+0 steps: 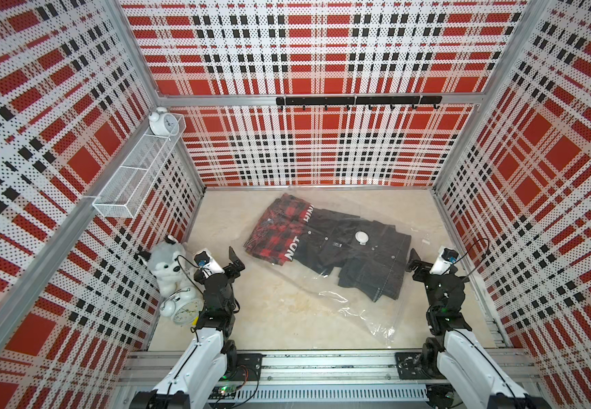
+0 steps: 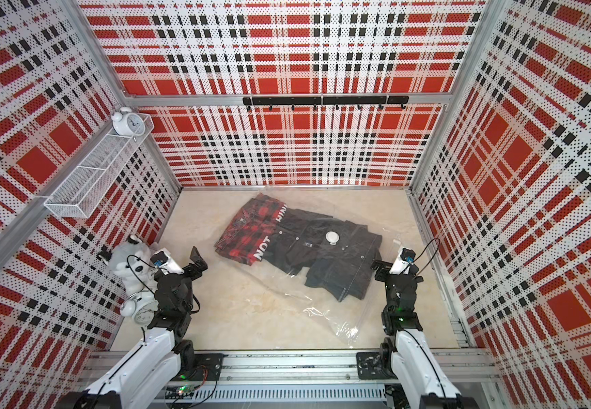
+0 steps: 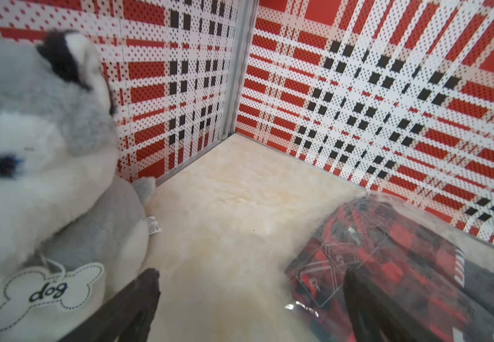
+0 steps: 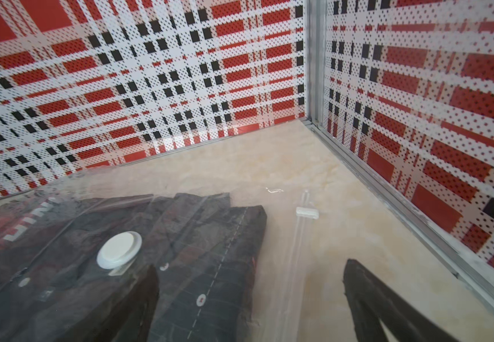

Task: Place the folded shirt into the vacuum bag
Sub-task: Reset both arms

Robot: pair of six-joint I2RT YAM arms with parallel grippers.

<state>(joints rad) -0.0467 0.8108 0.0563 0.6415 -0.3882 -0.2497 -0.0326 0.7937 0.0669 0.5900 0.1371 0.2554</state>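
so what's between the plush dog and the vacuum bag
Only the left tool, open and empty, over bare table; the plush dog and vacuum bag flank it in both top views.

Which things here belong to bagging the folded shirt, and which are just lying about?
Job: vacuum bag, its white valve, zip slider, folded shirt inside it.
Lying about: plush dog, alarm clock beside it, second alarm clock in the wire shelf, hook rail.
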